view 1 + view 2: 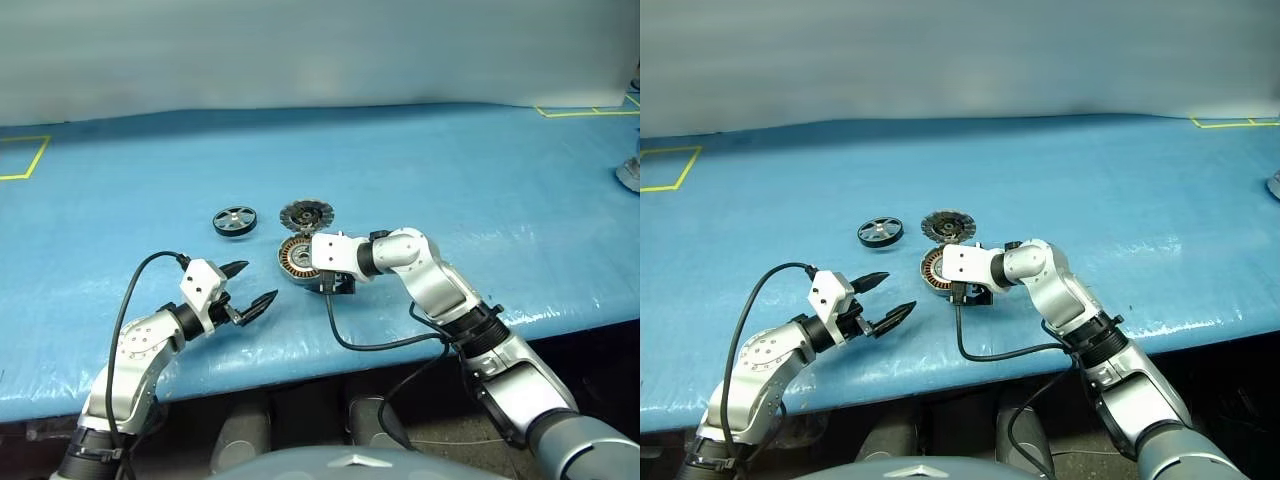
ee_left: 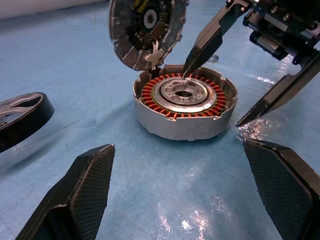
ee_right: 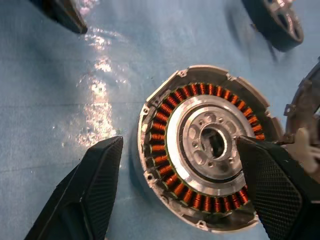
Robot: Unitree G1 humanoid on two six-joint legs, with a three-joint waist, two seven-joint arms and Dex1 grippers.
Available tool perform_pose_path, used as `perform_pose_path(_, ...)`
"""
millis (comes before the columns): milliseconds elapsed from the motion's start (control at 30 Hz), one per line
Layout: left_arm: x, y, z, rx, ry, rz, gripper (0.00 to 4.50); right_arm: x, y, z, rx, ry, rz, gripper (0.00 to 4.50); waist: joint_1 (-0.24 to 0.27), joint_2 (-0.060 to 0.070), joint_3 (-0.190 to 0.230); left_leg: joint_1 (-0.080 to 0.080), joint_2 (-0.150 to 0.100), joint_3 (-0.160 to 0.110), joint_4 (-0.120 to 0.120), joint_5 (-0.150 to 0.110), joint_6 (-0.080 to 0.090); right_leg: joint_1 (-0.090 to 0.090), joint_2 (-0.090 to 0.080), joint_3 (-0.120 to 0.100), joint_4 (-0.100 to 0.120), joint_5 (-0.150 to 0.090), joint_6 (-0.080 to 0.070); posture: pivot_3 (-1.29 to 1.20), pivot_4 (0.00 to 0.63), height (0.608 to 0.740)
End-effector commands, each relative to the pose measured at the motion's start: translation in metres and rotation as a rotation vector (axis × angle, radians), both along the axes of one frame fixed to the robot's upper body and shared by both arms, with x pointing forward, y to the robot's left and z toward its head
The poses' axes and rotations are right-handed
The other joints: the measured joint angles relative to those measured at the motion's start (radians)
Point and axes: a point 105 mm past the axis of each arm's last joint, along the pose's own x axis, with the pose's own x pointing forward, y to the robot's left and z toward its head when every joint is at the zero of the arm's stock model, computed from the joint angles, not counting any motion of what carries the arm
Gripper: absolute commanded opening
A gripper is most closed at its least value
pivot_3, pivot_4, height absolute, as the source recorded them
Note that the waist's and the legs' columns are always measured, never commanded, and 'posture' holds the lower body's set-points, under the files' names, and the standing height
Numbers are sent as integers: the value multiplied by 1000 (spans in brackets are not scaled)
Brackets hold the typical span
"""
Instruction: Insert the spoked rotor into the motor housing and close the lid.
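Robot test lab: blue mat [image 1: 420, 160] w/ yellow tape squares [image 1: 24, 157], plain grey backdrop [image 1: 300, 50].

head eyes: high, forward-down, far | wrists: low, close | shared: motor housing [image 2: 184, 107]

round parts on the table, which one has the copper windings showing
The motor housing, beside the right gripper. The spoked rotor is a black-rimmed wheel; the raised lid shows dark segments.
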Motion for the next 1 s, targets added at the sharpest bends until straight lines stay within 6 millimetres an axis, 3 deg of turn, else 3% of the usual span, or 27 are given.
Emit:
perform_pose_path(33,2,0,10,3,-46,-13,4500,0,1,31,116,-53,-26,3812,1,0,0,0,0,0,0,0,0,0,0,0,0,0,0,0,150,740)
perform_pose_path(200,1,-6,13,-19,-54,-52,4500,-7,-16,39,188,-27,-104,3812,9,0,0,0,0,-1,-1,0,0,0,0,-2,0,-1,-1,0,150,740)
perform_pose_path(400,2,-9,21,-64,-77,-100,4500,-13,-55,26,323,42,-344,3812,17,-1,0,0,0,-1,0,0,0,1,-1,-2,-1,-1,-2,0,150,740)
perform_pose_path(500,4,-10,27,-95,-94,-118,4500,-14,-65,25,425,76,-429,3812,14,-1,0,0,0,0,0,0,0,1,-1,-2,-1,-1,-1,0,150,740)
perform_pose_path(667,9,-10,29,-81,-96,-146,4500,-1,-100,9,538,62,-681,3812,13,-1,1,0,1,0,0,0,0,1,0,-2,-1,-1,-1,0,150,740)
perform_pose_path(1000,11,-13,32,-90,-103,-176,4500,14,-117,-21,564,90,-889,3812,13,-1,1,0,0,1,0,0,0,1,0,-1,-1,-1,-1,0,150,740)
